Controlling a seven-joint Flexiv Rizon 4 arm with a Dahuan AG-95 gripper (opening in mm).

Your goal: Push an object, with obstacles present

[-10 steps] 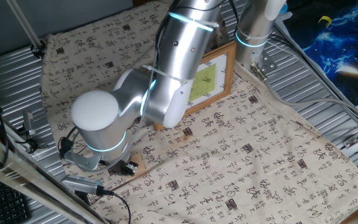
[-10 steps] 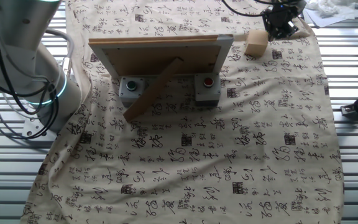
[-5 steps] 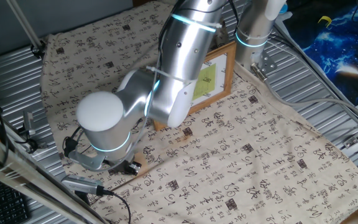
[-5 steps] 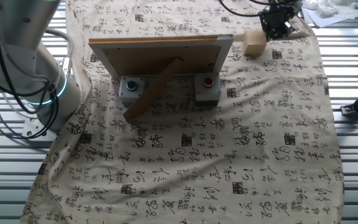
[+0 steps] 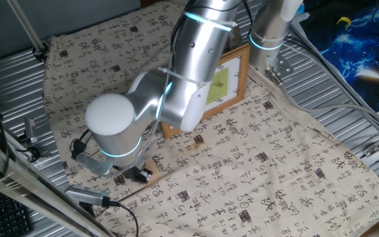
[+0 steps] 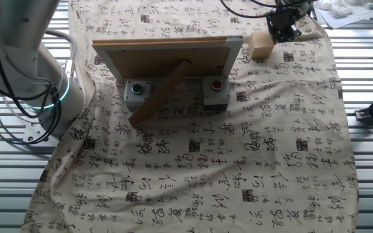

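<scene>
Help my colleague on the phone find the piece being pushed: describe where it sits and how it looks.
Start at the standing picture frame on the printed cloth. Just past the frame's corner, under the black gripper, sits the wooden cube. It is small, plain and light tan, without the frame's border or prop.

Ribbed metal table [image 5: 347, 99] under beige cloth [image 5: 242, 171] printed with dark characters. Blue starry sheet [image 5: 360, 39] at one side; possibly a keyboard [image 5: 2, 210] at corner.

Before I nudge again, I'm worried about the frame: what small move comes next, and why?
Probably keep easing the gripper against the wooden cube, steering it past the picture frame: the cube sits just off the frame's corner.
</scene>
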